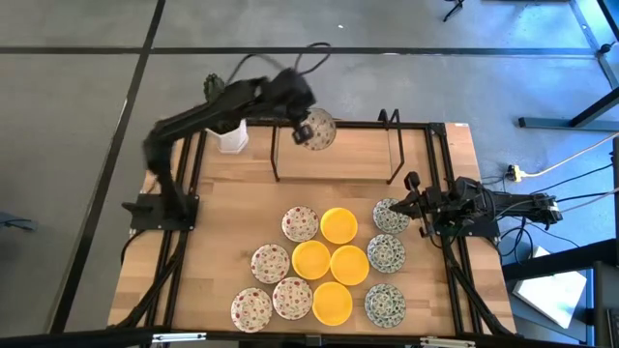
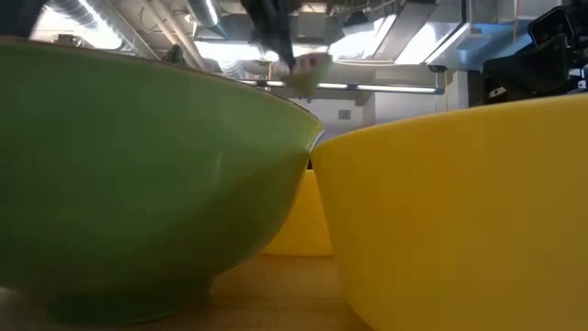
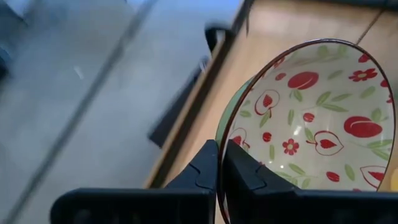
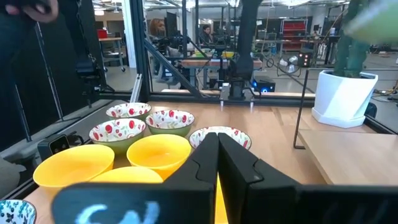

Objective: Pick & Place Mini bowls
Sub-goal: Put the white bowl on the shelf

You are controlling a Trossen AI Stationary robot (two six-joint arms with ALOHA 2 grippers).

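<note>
Left arm [image 1: 184, 121] blurred (bowl [image 3: 311, 124] cropped).

Five red-specked bowls [image 1: 300, 223], four yellow [image 1: 338, 225], three grey-green [image 1: 386, 253].

White mini bowls with red floral specks [image 1: 300, 223], plain yellow bowls [image 1: 338, 225], grey-green patterned bowls [image 1: 385, 253], wooden desk [image 1: 242, 208].

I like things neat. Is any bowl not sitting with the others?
Yes, one. The left gripper is shut on the rim of a red-speckled bowl, holding it up near the table's far edge, away from the bowl cluster. Nothing looks spilled or broken.
</note>
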